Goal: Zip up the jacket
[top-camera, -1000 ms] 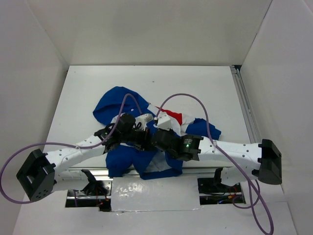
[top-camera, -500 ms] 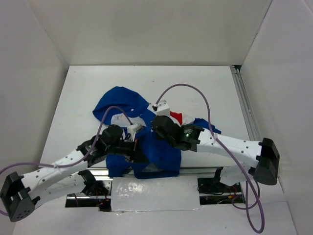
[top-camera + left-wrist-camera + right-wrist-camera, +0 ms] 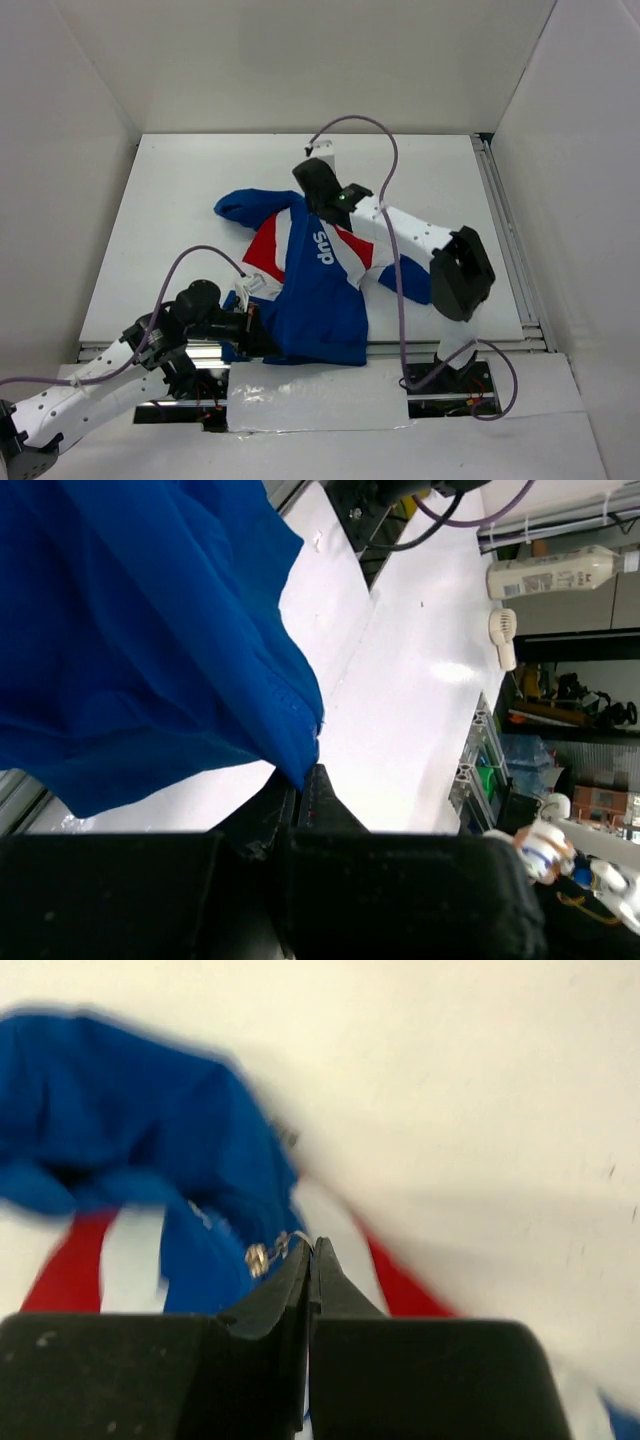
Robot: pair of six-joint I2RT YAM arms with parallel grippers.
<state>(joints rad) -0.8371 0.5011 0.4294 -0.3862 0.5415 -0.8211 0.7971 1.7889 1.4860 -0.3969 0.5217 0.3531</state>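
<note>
The jacket (image 3: 320, 300) looks zipped nearly to its collar, right jaws pinching the zipper pull (image 3: 258, 1256), left jaws clamping the lower-left hem.

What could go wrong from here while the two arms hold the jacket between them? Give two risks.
1. The right gripper seems to pinch only the tip of the small zipper pull, so the pull could slip out.
2. The left gripper holds just a corner of the jacket. A hard tug might pull that corner free, and the fabric would go slack.
</note>
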